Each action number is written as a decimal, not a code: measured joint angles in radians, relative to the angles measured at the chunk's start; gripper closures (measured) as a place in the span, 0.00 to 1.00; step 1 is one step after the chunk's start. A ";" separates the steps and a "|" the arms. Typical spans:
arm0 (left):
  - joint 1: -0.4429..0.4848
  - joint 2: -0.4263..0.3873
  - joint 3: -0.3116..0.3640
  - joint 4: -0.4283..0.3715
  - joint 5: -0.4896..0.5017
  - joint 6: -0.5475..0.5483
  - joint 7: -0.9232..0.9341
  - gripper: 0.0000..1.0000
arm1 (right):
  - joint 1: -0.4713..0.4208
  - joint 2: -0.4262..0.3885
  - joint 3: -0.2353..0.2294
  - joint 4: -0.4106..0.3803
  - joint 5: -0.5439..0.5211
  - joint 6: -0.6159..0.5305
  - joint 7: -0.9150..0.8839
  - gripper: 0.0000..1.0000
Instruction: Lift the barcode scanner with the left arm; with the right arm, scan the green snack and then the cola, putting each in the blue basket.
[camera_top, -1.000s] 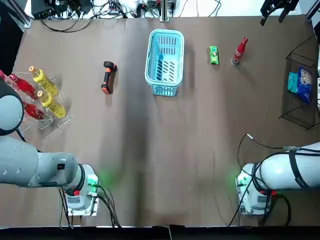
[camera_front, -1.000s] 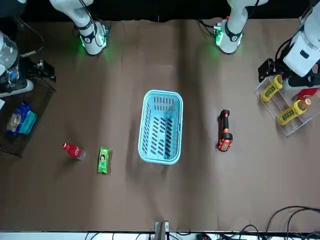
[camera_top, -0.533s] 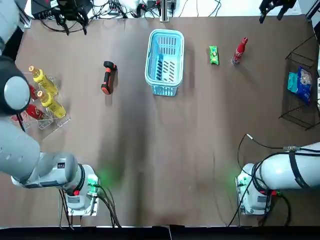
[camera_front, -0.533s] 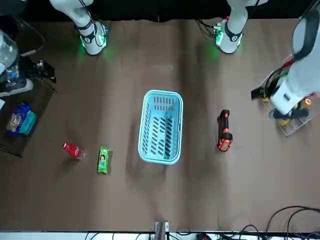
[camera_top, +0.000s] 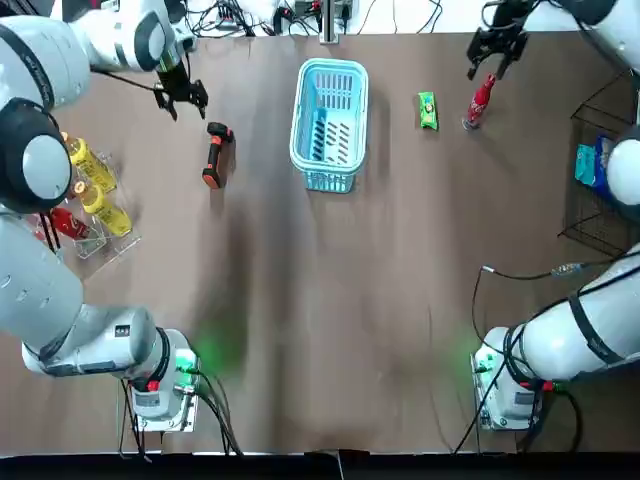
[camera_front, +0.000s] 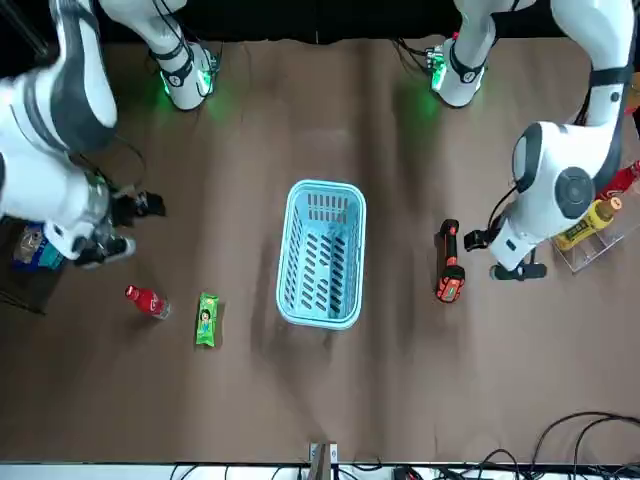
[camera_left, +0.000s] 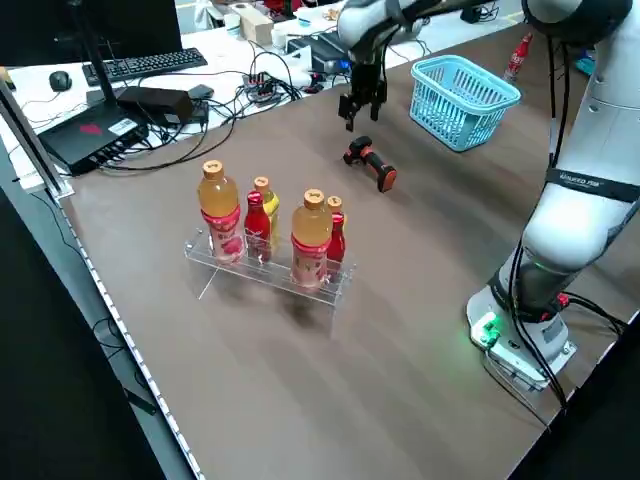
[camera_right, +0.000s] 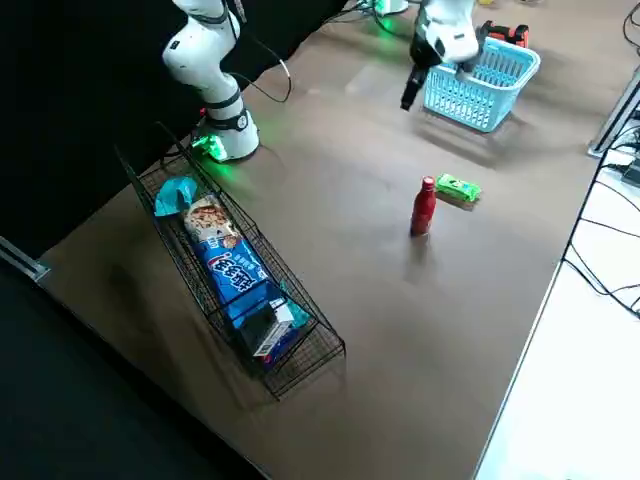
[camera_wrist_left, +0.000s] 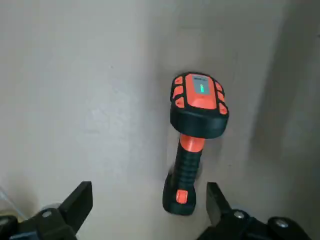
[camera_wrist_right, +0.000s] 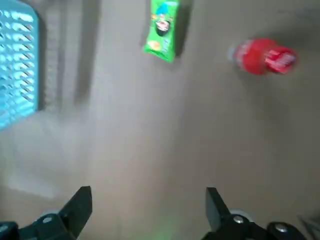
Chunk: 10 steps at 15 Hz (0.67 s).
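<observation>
Black-fingered and spread wide with nothing between its fingers, the left claw (camera_top: 181, 97) hangs in the upper left of the top view, up and to the left of the barcode scanner (camera_top: 215, 155) and not touching it. In the left side view it sits in the air above the scanner's head. Its own wrist camera looks down on the scanner, which shows in the span between the two open fingers (camera_wrist_left: 79, 201), its orange-topped head with a small green light away from the claw and its handle toward it. The scanner lies flat on the brown counter (camera_top: 320, 300), just left of the blue basket (camera_top: 332, 63), which stands top centre.

At the upper right of the top view, the right claw (camera_top: 494, 50) is likewise open and holds nothing. It hangs just above the cap of the cola (camera_top: 480, 100) in that picture. In its wrist view both the cola and the green snack (camera_top: 428, 110) lie well beyond the fingertips.

The cola stands upright near the counter's far edge. The green snack lies flat just left of it, between the bottle and the basket.

A clear rack of drink bottles (camera_top: 85, 190) stands at the left edge of the top view. A wire rack (camera_top: 590, 235) with packets of food lies at the right edge.
</observation>
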 joint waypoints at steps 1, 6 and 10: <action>0.000 0.007 0.000 -0.023 0.000 0.029 -0.002 0.00 | 0.001 0.034 0.001 0.000 0.031 0.021 0.000 0.00; -0.015 0.051 -0.002 -0.083 0.000 0.168 -0.011 0.00 | 0.039 0.233 0.002 0.030 0.049 0.158 0.057 0.03; -0.029 0.104 -0.002 -0.123 0.000 0.282 -0.023 0.00 | 0.031 0.415 -0.002 0.064 0.062 0.386 0.114 0.17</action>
